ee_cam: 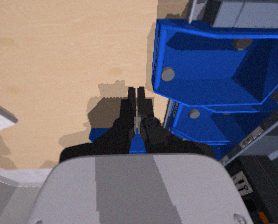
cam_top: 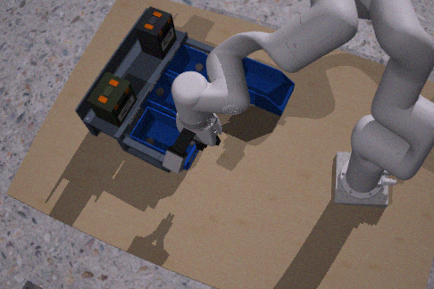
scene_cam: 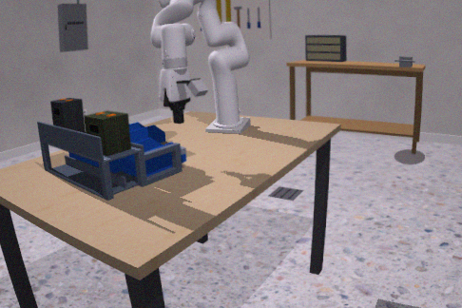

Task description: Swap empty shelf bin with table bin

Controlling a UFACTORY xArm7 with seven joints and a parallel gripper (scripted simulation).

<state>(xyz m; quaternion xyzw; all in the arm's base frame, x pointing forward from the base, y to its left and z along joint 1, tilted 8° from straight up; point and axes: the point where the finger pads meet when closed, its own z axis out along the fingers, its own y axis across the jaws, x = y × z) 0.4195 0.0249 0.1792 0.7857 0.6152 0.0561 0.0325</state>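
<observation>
Table (cam_top: 268, 218) under closed gripper (ee_cam: 135, 95); labels unreadable.

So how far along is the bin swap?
Nothing looks done. The shelf has bins in its places, and the other bin sits on the table. The pincer is shut, holding nothing, above the table by the shelf's front. Both moves are left.

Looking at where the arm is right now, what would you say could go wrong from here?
1. The gripper is shut on nothing, hanging above the table just in front of the end bin; descending closed, it would likely strike the table instead of gripping the bin.
2. That bin pokes past the shelf lip, so a knock might tip it.
3. The arm's elbow overhangs the table bin, hiding part of it from the top view.
</observation>
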